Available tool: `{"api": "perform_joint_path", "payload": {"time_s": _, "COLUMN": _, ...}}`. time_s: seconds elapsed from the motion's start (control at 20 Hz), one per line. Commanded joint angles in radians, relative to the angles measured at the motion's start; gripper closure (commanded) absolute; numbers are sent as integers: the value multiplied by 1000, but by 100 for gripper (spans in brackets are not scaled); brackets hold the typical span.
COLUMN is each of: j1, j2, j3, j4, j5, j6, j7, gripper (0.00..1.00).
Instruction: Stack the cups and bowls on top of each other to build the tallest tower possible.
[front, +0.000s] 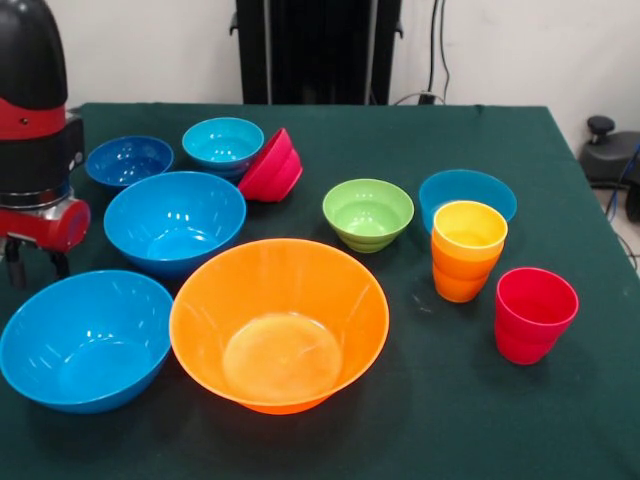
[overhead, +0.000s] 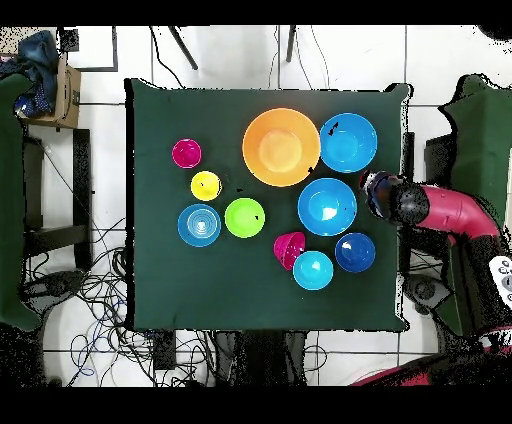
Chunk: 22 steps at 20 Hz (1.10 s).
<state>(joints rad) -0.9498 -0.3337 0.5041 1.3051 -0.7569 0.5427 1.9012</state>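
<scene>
1. No tower stood yet: bowls (front: 175, 221) and cups (front: 467, 250) lay spread over the desk (front: 450, 420), the orange bowl (front: 279, 324) nearest.
2. The tool (front: 33, 262) hovered at the desk's left edge, prongs fully apart, empty; it still needed to reach a bowl.

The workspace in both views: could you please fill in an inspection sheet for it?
Surface: green tablecloth, fully covering the table.
Job's things: large orange bowl, two large blue bowls, small bowls upright except the red bowl, tipped against the light-blue one; yellow cup nested in an orange one; red cup alone. Nothing stacked into a tower.
Clutter: nothing seen.
Gripper: gripper at the table's edge, fully open.
Cables: tangle on floor.
Surroundings: chairs.
</scene>
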Motion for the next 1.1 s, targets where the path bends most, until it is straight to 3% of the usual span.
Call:
{"api": "perform_joint_path", "payload": {"time_s": 0.05, "j1": 42, "j2": 9, "j3": -12, "j4": -31, "j5": -42, "j6": 46, "j7": -158, "gripper": 0}}
{"api": "perform_joint_path", "payload": {"time_s": 0.5, "j1": -27, "j2": -123, "j3": 39, "j4": 123, "j5": 32, "j6": 134, "j7": -250, "gripper": 0}}
{"api": "perform_joint_path", "payload": {"time_s": 1.1, "j1": -54, "j2": -159, "j3": 74, "j4": 141, "j5": 73, "j6": 216, "j7": -292, "gripper": 0}}
